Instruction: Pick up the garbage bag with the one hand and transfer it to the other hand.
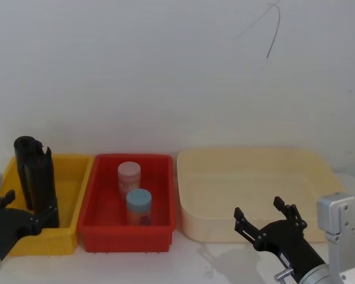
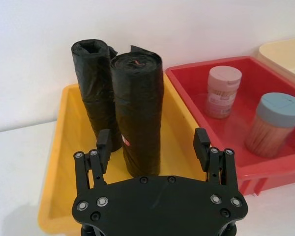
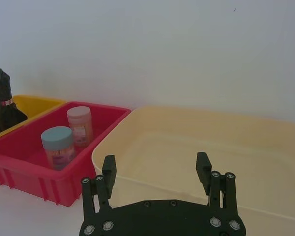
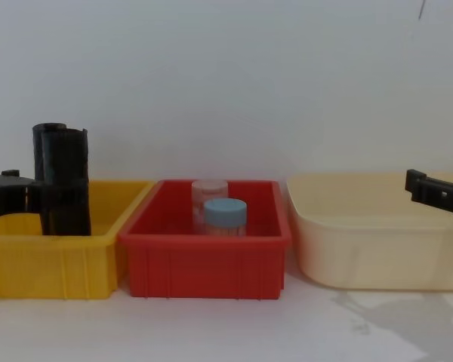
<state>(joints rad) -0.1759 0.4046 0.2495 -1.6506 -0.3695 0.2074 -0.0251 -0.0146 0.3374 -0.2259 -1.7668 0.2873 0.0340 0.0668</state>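
Two black rolls stand upright in the yellow bin (image 2: 64, 162). One roll, plain with a hollow top, is the farther one, and it also stands tall in the head view (image 1: 25, 168). In front of it is the garbage bag, a roll with a small red mark (image 2: 140, 113). My left gripper (image 2: 153, 142) is open at the bin's near side, with one finger on each side of the marked roll's lower part. It holds nothing. My right gripper (image 1: 266, 216) hangs open and empty in front of the cream tray (image 1: 319, 177).
A red bin (image 1: 165, 195) between the yellow bin and the cream tray holds a pink-lidded jar (image 1: 129, 177) and a blue-lidded jar (image 1: 139, 206). A white wall runs close behind all three containers. Bare white table lies in front of them.
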